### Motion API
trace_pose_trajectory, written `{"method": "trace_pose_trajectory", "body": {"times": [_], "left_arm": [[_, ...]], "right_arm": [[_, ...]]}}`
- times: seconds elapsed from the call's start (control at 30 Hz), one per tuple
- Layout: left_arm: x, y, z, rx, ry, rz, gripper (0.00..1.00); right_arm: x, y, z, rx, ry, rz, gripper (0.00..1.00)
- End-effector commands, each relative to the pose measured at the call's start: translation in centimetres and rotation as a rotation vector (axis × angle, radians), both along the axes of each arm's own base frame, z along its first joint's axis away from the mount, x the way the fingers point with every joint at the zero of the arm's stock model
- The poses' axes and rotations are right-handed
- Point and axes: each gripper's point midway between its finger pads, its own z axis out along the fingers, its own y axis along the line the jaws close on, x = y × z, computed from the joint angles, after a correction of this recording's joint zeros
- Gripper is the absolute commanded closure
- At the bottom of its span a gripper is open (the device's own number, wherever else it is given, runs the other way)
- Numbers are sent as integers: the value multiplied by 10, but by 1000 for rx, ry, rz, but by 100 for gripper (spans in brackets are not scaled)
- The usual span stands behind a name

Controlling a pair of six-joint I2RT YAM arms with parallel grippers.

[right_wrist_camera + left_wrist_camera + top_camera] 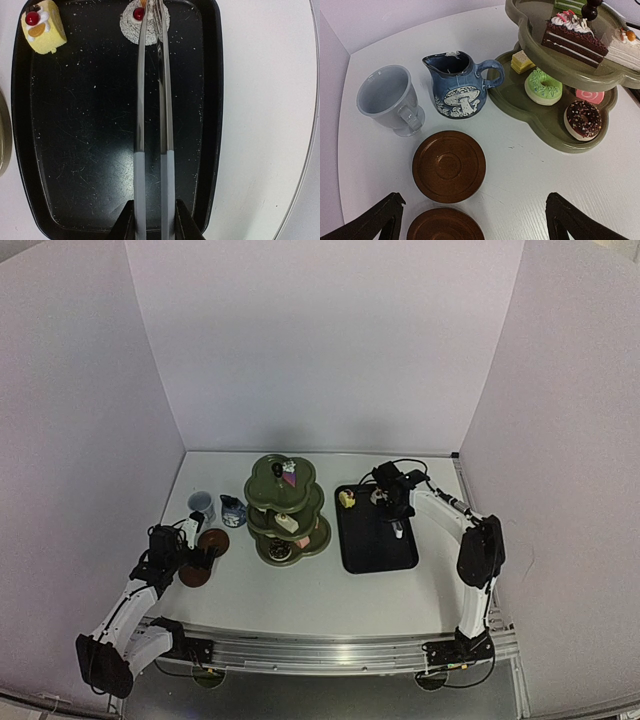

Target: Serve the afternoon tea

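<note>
The dark green three-tier stand (285, 505) holds several pastries; the left wrist view shows its bottom rim (555, 142), a green doughnut (543, 86), a chocolate doughnut (583, 119) and a chocolate cake slice (572, 37). The pale blue cup (387, 97) and the dark blue jug (457, 87) stand left of it, with two brown saucers (449, 166) (445, 225) in front. My left gripper (475, 227) is open above the saucers. My right gripper (152, 212) is shut on the metal tongs (152, 100). Their tips reach a white cherry pastry (131, 22).
The black tray (75, 125) lies right of the stand (375, 550), with a yellow roll cake (44, 32) in its far left corner. White walls close the table on three sides. The table's right edge runs near the tray.
</note>
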Motion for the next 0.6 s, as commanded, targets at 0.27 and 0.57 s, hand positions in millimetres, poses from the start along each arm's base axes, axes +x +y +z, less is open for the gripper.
{"method": "trace_pose_trajectory", "body": {"times": [0.27,0.57], "left_arm": [[8,-1,15,-7,-44,-1,0],[8,-1,16,-6,-44,-1,0]], "right_arm": [[10,6,32,27,-71,2,77],[17,10,57,48,-130,10,76]]}}
